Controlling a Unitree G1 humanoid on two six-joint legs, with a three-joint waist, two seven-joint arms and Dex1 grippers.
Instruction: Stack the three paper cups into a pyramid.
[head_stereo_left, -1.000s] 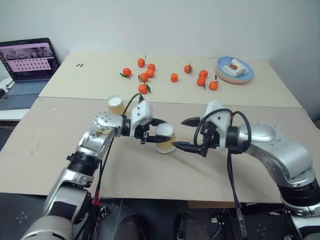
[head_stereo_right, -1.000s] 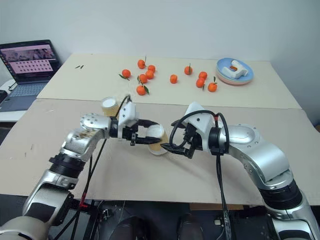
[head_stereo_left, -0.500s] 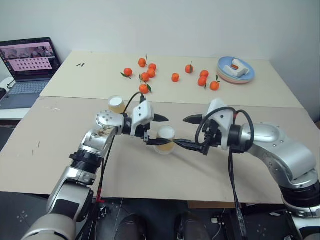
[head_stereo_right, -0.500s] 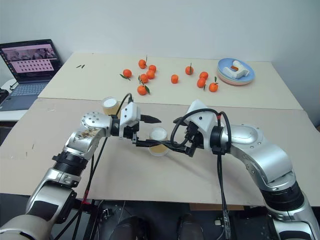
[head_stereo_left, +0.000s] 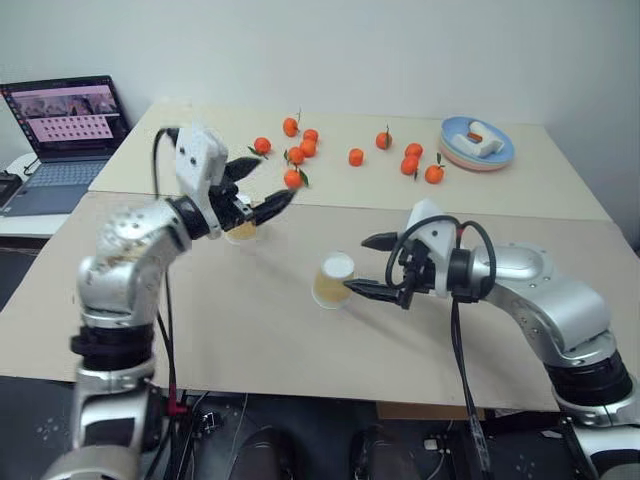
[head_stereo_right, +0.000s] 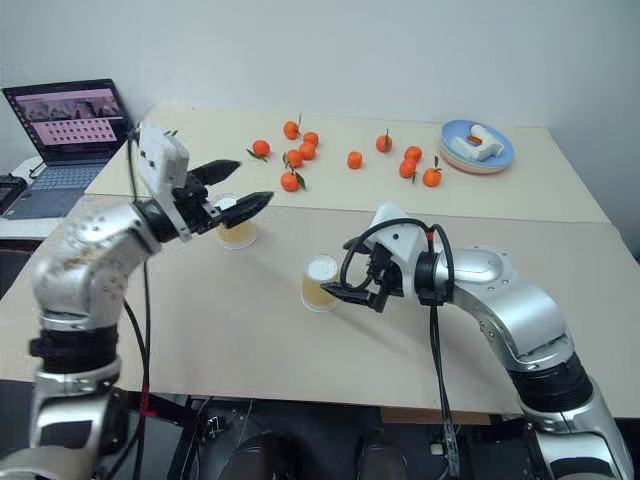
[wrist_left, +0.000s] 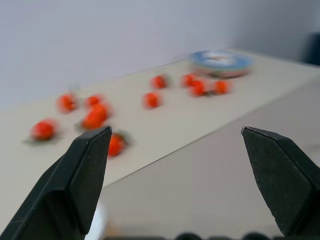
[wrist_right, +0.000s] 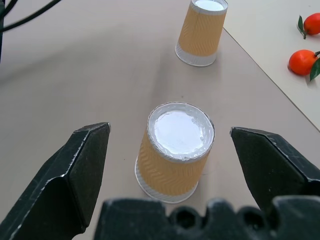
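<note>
Cups visible number two: one upturned cup (wrist_right: 177, 152) stands between the wide-spread fingers of the right gripper (head_stereo_left: 368, 266), untouched; a second cup (head_stereo_right: 237, 222) sits just beyond the left gripper (head_stereo_right: 232, 186), whose fingers are also wide apart and empty. Best practice, I judge: close gently on the tapered wall (it crushes easily) and keep the cup upright. Tangerines (head_stereo_left: 356, 156) count about ten.

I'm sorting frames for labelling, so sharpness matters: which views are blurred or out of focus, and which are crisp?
Left wrist view: soft all over, the tangerines and blue plate smeared. Right wrist view: crisp on both paper cups. Left eye view: sharp table, slight smear on the left gripper.
</note>
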